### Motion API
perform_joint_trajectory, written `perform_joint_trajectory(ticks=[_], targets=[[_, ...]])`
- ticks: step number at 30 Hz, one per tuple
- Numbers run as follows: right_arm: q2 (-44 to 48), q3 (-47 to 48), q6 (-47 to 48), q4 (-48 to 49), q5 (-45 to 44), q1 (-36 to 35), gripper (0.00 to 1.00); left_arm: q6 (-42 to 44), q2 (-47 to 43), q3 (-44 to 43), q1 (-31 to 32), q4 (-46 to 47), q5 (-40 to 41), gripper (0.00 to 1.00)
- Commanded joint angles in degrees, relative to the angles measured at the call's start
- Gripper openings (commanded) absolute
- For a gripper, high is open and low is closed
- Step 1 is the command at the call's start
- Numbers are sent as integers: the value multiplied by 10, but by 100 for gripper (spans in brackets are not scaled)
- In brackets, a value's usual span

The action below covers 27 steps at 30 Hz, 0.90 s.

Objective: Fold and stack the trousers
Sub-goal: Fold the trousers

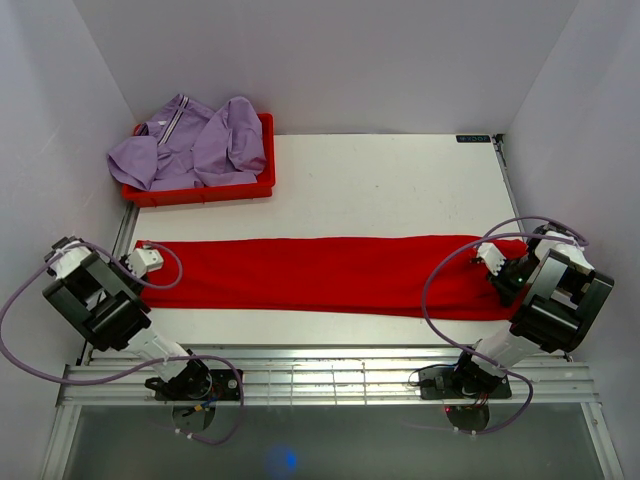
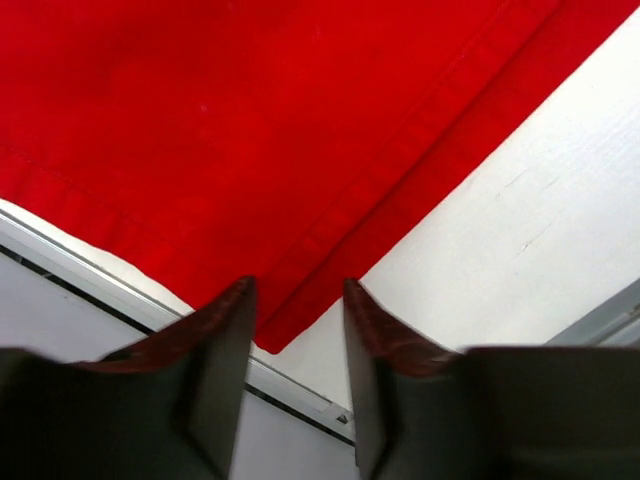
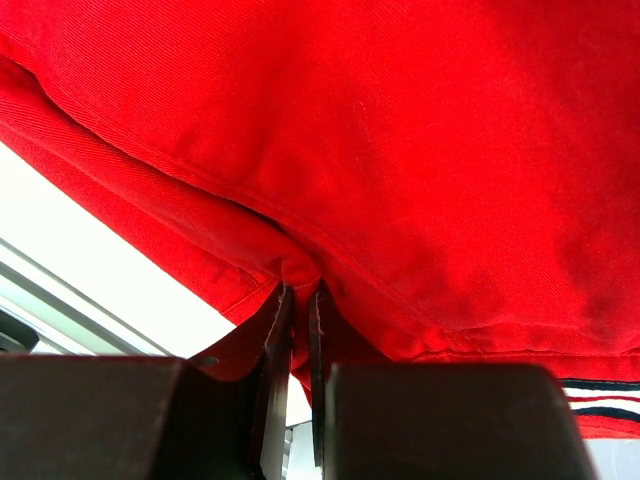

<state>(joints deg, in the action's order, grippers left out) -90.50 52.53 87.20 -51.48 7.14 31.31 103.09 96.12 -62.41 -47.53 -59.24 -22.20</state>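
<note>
Trousers (image 1: 320, 275): red, laid out flat from left to right across the near half of the bench (image 1: 400, 190).
Left claw (image 2: 297, 300): jaws apart above the left-end corner of the trousers, gripping nothing.
Right claw (image 3: 298, 300): clamped on a pinched fold at the right end.
Bin (image 1: 200, 192): far left, holding a purple garment (image 1: 195, 145).

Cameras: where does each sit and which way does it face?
Top external: above, behind the bases, looking down on the table; both arms show.
Left wrist: on left arm, past the open left claw onto the red trousers.
Right wrist: on right arm; right claw shut on the red trousers.
Shared: all show the red trousers.
</note>
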Motion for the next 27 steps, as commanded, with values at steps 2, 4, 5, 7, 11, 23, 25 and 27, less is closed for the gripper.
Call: perform_joint_trajectory(ticks=[2,4,5,7,11,23,25,27], targets=[[-36,-18,8,48,-58,6,8,44,-58,40,-2,28,-47,55],[-36,-17,7,48,-56,6,8,56,-61,50,-1,38,-47,58],[-37,-16,7,48,-56,6,8,57,-59,55,1,50,-45,58],[-38,-16,5,47,-58,5,8,55,-53,57,5,62,-42,59],[-39,-25,4,57,-67,3,8,45,-34,54,10,98,-30,59],[-51,-35,-3,72,-90,2,8,48,-8,54,22,129,-13,33],[-52,-36,-4,74,-92,2,8,52,-11,51,23,114,-16,21],[-52,-36,-5,75,-93,1,8,55,-21,40,23,101,-27,14]])
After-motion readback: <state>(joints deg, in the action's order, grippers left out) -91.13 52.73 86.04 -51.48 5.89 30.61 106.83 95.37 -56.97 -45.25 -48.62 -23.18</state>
